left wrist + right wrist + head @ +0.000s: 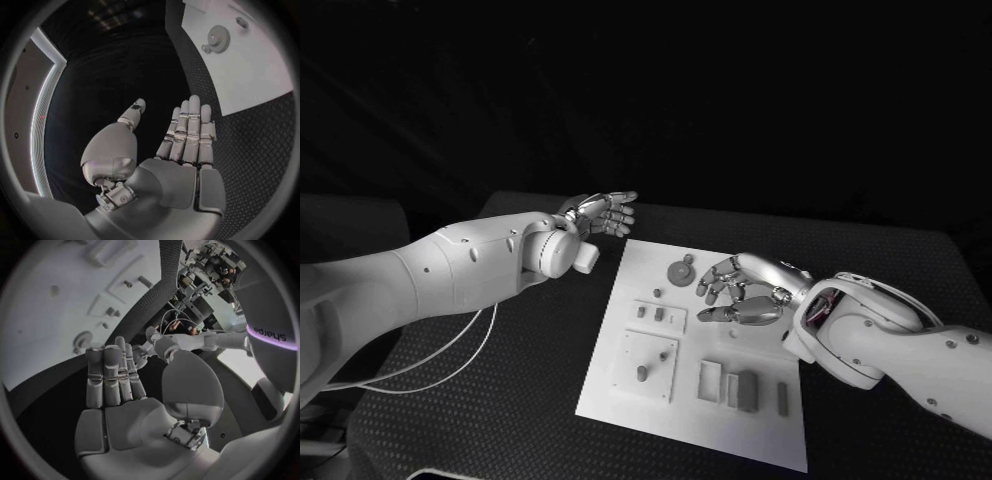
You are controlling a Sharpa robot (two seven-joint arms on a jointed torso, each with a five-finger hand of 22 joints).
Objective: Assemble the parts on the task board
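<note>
Fingers (187,130) of left hand straight, apart, those of right hand curled; both hands empty; right hand (747,290) above task board (661,400).

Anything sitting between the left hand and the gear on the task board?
Nothing. In the head view, the stretch from the left hand to the gear is only black table and bare white task board. The left wrist view agrees.

The task board (640,300) is a matt white plate, smooth and flat like plastic. The table (516,390) under it is covered in a black, finely textured mat with a woven-looking grain. The left hand (599,214) and right hand (744,290) have glossy, metal-looking fingers, while the arm shells are smooth white plastic with a soft sheen. A toothed gear (681,270) near the board's far edge looks matt grey.
</note>
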